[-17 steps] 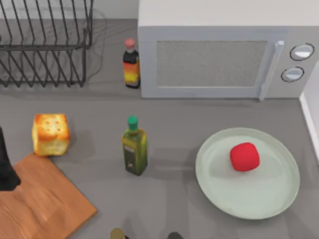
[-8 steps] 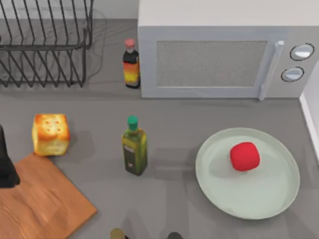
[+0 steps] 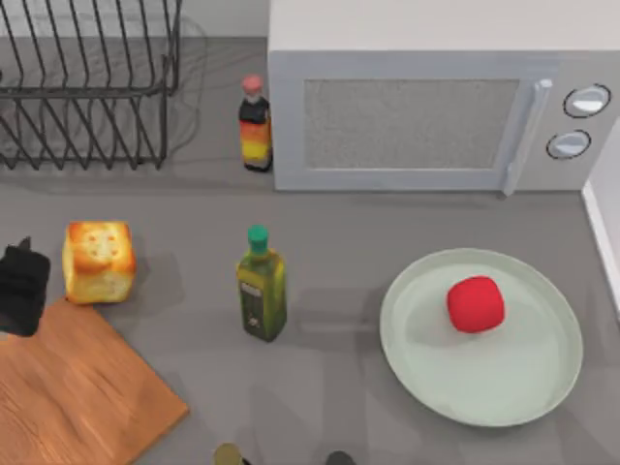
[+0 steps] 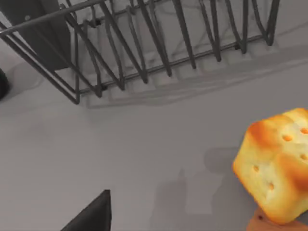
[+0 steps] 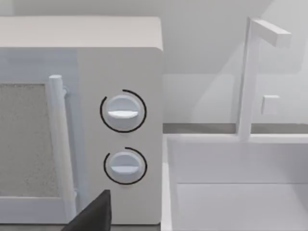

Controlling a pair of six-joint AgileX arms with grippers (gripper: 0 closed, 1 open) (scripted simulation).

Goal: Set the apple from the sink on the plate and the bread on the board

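Black left end effector (image 3: 21,289) | moved up beside bread (image 3: 98,262) | fingers' state unclear

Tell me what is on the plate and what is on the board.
The apple sits on the plate. The board carries nothing; the bread stands at its far edge, the left gripper beside it.

red apple (image 3: 475,304), mint-green plate (image 3: 523,387), golden brown-speckled bread (image 3: 98,262), orange-brown grained board (image 3: 77,397)

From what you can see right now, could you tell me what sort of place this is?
It looks like a rendered kitchen counter. A microwave stands at the back beside a wire dish rack, a sink with its faucet sits at the right, and food lies out: bread and an apple.
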